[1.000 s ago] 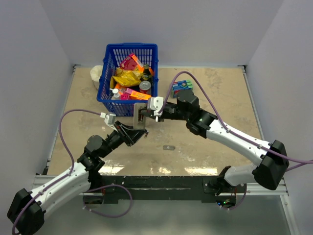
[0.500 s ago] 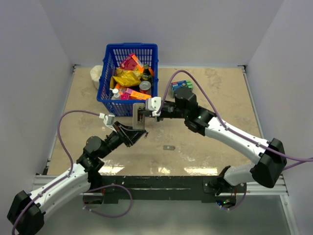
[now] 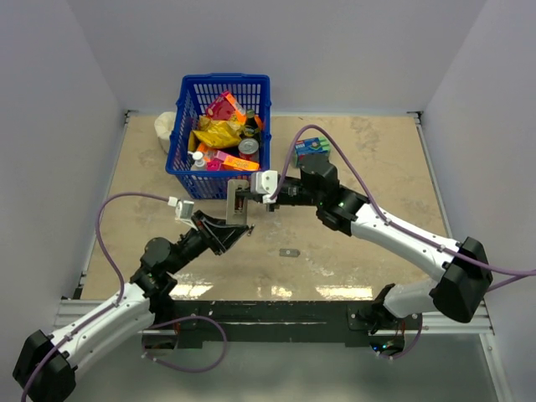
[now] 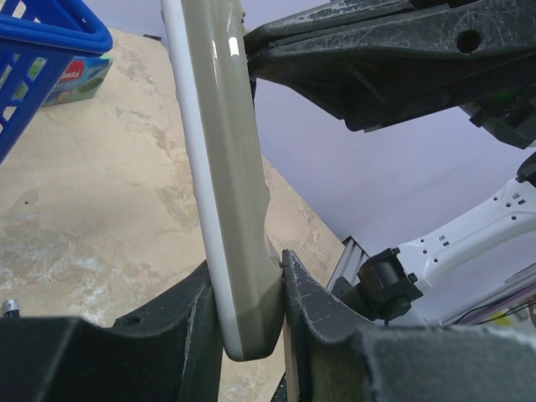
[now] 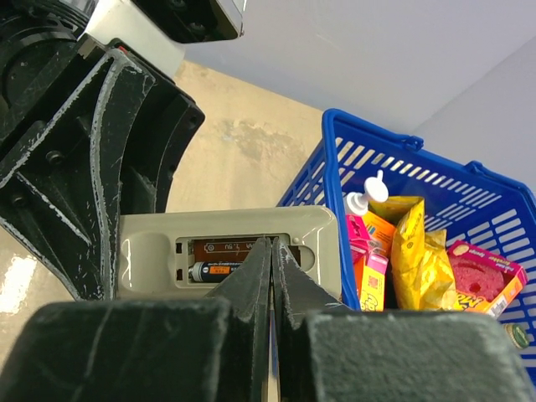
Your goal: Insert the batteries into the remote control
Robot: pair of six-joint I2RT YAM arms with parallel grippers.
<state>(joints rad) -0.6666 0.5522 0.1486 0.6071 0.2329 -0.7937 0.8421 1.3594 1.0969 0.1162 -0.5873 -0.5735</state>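
The right gripper [image 5: 270, 251] blocks the middle of the open battery compartment in the right wrist view. Only one battery [image 5: 216, 270], dark with an orange band and a pale tip, shows in the lower slot. No second one sits above it, and the print on the brownish compartment floor is too small to read. In the left wrist view the remote control [image 4: 230, 184] appears edge-on and its top runs out of the frame. A small dark piece [image 3: 290, 252] lies on the table [image 3: 377, 167] just below the centre of the overhead view, too small to identify. The right gripper's fingers are pressed together to a thin slit with their tips at the compartment, and whether anything is pinched between them is hidden. The left gripper [image 4: 247, 293] is clamped narrowly on the remote's lower end, one finger on each flat face. It holds the remote upright above the table at the centre of the overhead view, just below the blue basket [image 3: 226, 79]. The teal box [image 4: 77, 77] at the upper left of the left wrist view bears letters ending "eda", the rest cut off by the basket
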